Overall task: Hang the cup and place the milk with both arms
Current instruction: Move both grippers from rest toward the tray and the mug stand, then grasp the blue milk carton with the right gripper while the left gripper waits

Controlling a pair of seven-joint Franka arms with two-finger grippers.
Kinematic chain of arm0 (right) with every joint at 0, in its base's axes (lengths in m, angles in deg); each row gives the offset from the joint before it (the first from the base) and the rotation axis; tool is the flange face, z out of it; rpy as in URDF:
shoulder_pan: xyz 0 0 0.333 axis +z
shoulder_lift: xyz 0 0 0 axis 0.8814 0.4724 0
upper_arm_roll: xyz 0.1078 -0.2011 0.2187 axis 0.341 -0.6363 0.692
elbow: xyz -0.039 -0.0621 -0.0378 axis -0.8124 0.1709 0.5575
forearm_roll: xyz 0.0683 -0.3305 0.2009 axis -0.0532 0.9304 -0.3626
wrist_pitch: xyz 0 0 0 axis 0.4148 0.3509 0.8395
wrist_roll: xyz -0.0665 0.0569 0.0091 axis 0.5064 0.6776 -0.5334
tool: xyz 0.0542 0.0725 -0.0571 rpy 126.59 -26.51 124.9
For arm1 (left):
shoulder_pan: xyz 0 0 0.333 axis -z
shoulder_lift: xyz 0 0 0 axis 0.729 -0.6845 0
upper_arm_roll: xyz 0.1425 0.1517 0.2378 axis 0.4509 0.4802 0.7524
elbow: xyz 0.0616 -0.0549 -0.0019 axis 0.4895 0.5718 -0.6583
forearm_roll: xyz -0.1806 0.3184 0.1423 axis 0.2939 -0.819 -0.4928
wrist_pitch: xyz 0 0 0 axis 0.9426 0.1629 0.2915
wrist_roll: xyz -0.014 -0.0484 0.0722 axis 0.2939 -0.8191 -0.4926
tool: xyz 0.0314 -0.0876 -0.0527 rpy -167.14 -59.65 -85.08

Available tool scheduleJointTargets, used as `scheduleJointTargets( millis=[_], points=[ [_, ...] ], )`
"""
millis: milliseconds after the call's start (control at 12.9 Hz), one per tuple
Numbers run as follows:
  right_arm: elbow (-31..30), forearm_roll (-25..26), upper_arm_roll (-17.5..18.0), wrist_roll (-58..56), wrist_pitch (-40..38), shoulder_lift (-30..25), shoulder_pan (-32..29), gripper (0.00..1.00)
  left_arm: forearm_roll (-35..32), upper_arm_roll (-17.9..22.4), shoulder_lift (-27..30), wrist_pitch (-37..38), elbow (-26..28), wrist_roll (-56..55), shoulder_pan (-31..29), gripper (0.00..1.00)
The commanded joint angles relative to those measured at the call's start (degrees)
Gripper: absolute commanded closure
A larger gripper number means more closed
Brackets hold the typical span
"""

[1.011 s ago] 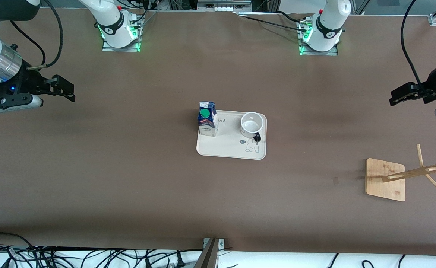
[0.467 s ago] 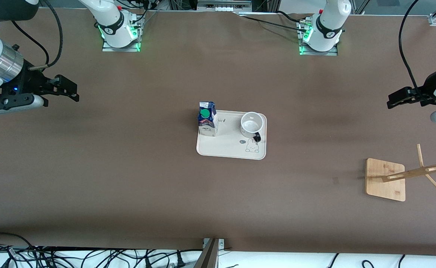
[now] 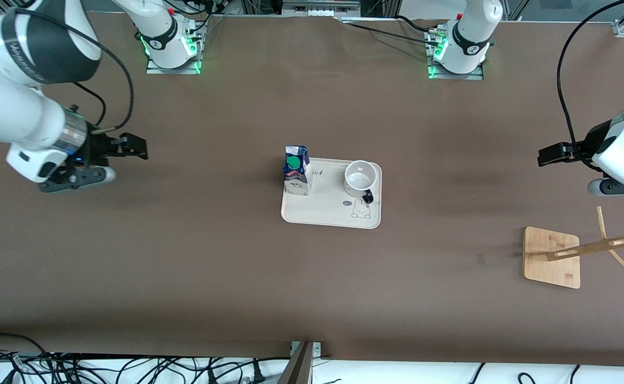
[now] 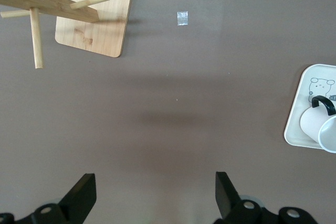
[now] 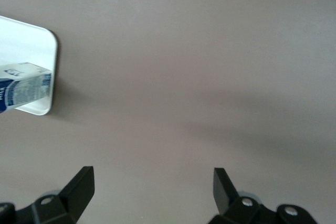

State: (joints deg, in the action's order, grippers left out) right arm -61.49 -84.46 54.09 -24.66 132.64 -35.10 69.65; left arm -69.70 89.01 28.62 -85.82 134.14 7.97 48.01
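While cup (image 3: 359, 177), milk (image 3: 296, 170) sit on tray (image 3: 322, 213), both end effectors well apart

Brown table (image 3: 184, 256); black cables (image 3: 104, 368) along near edge; green lights (image 3: 197, 64) at bases.

A robotics lab is indicated. Two white robot arm bases (image 3: 170, 40) are bolted at twelve o'clock on a brown-covered table (image 3: 210, 256). Tangled black cables (image 3: 104, 368) are seen at seven o'clock.
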Motion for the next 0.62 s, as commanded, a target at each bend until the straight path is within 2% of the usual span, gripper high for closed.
scheduleJointTargets(
  millis=[0,156,311,544],
  points=[
    [1.2,-2.7,-0.1,7.9,0.1,1.4,4.0,0.0,1.7,-0.4,-2.8,0.2,-1.4,0.0,1.9,0.0],
    [1.2,-4.4,-0.1,16.0,4.4,2.9,7.7,0.0,2.0,-0.4,-5.2,-3.4,-1.1,-0.6,4.0,0.0],
    [1.3,-4.7,-0.2,26.1,7.9,5.2,12.3,0.0,2.1,-0.4,-7.7,-5.5,-1.2,-0.7,4.5,0.0],
    [1.3,-4.7,-0.1,35.1,15.2,8.7,18.2,0.0,2.2,-0.4,-11.2,-9.6,-0.5,-0.8,6.1,0.0]
  ],
)
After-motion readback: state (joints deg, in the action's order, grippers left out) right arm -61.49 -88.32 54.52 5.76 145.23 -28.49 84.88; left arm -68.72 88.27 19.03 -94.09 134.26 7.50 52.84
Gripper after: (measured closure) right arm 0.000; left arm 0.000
